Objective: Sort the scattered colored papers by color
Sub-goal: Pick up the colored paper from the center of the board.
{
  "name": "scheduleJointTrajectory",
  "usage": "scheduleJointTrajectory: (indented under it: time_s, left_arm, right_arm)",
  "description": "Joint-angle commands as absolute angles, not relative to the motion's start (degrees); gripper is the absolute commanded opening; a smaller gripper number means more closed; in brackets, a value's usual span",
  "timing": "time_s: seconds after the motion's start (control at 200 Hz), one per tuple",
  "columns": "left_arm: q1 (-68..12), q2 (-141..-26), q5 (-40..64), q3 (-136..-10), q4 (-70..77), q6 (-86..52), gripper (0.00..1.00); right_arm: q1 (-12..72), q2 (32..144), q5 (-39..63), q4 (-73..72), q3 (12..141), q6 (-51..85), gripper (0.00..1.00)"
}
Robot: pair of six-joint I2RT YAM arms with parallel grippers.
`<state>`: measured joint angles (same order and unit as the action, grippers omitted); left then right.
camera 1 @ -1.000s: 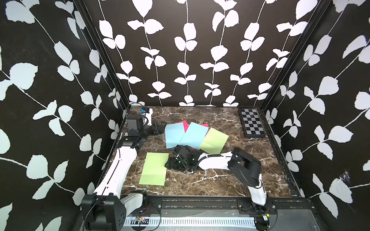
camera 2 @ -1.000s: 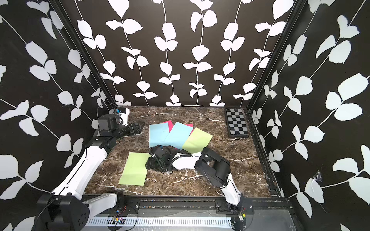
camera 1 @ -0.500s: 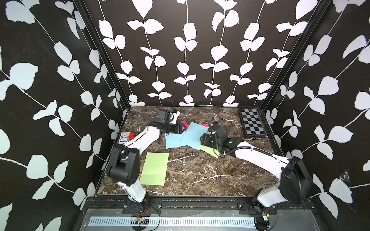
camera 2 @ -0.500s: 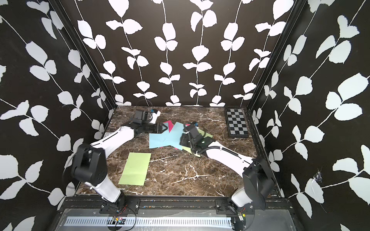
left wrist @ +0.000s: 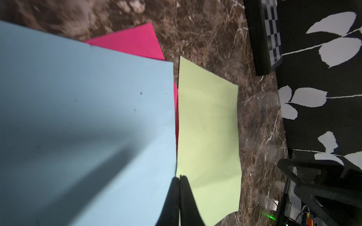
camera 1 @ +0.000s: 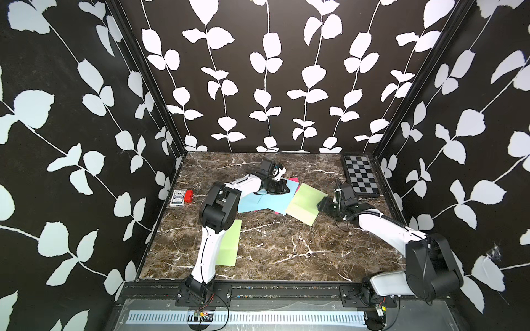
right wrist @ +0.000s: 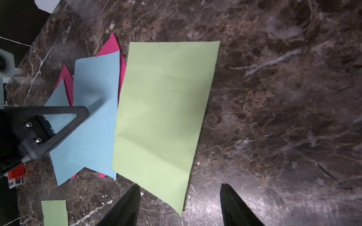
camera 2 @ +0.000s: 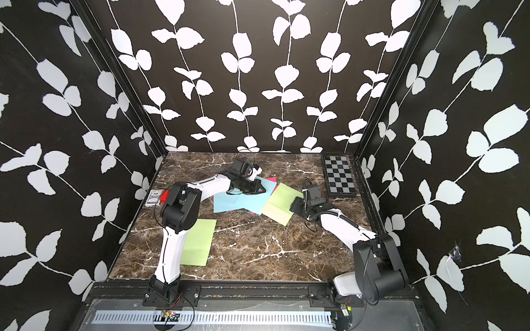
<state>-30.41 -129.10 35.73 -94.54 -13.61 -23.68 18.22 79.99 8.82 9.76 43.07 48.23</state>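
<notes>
A pile of colored papers lies mid-table. In it, light blue sheets (camera 1: 266,200) (camera 2: 238,200) cover magenta sheets (camera 1: 293,180) (left wrist: 133,43), and a light green sheet (camera 1: 304,206) (right wrist: 162,117) lies on the pile's right. A second green sheet (camera 1: 229,246) (camera 2: 198,243) lies apart at the front left, partly under my left arm. My left gripper (camera 1: 284,187) (left wrist: 179,177) is shut on the right edge of the top blue sheet (left wrist: 88,107). My right gripper (camera 1: 322,205) (right wrist: 181,197) is open and a little above the table, with the green sheet's near corner between its fingers.
A black-and-grey checkerboard (camera 1: 360,177) (camera 2: 339,177) lies at the back right by the wall. A small card box with a red block (camera 1: 180,197) (camera 2: 155,197) sits at the left edge. Leaf-patterned walls close in three sides.
My left gripper has reached right across the blue sheets and shut. My right arm has drawn back to the right, to the green sheet's outer corner, still open.
</notes>
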Motion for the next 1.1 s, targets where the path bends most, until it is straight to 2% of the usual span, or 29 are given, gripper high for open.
scheduleJointTrajectory:
  time_s: [0.0,0.41,0.52,0.785,1.095]
  left_arm:
    - [-30.9,-128.0,38.5,-94.9,-9.5,-26.8,0.06]
    - [-32.4,-131.3,39.8,-94.5,-7.0,-29.4,0.06]
    - [-33.2,-132.0,37.8,-96.2,-11.1,-27.3,0.08]
    - [-33.9,-133.9,36.2,-98.4,-14.7,-25.8,0.08]
    - [-33.9,-134.9,36.0,-98.3,-15.5,-25.9,0.08]
  right_arm:
    - [16.3,81.6,14.4,3.5,39.6,49.5,0.65]
    - [12.8,88.7,19.7,-5.9,35.4,51.8,0.65]
    - [12.7,88.7,19.7,-4.8,35.7,51.8,0.69]
    - [12.7,89.4,20.9,-7.0,35.0,53.2,0.69]
    - [12.5,95.7,25.0,-16.8,33.3,58.4,0.69]
